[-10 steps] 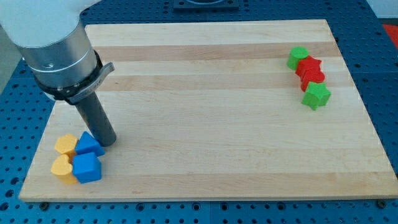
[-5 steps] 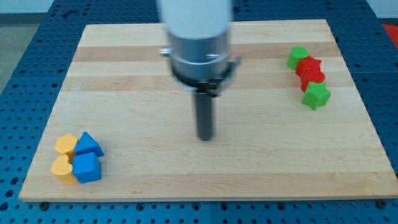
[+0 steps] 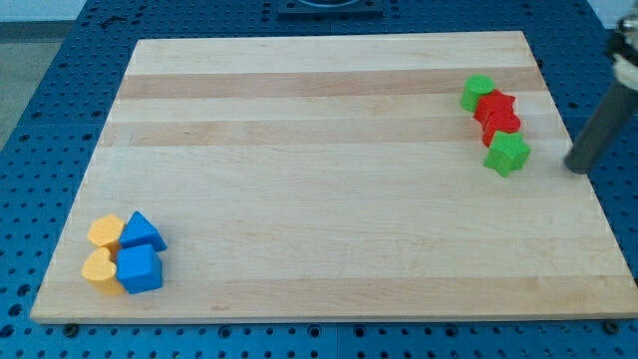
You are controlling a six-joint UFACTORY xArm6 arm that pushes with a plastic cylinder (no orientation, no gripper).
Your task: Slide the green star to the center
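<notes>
The green star (image 3: 507,154) lies near the wooden board's (image 3: 319,179) right edge, at the lower end of a short column of blocks. Above it are two red blocks (image 3: 501,124) (image 3: 495,104), and a second green block (image 3: 477,92) tops the column. My tip (image 3: 576,168) is at the view's right, just right of the green star and slightly below it, with a small gap between them. The rod slants up to the view's right edge.
At the board's lower left sits a tight cluster: a blue triangle (image 3: 143,231), a blue block (image 3: 138,268), a yellow block (image 3: 105,231) and a yellow heart (image 3: 99,267). A blue pegboard surrounds the board.
My tip has swept from the lower-left cluster across the board's middle to the right edge beside the green star. No block has moved.
</notes>
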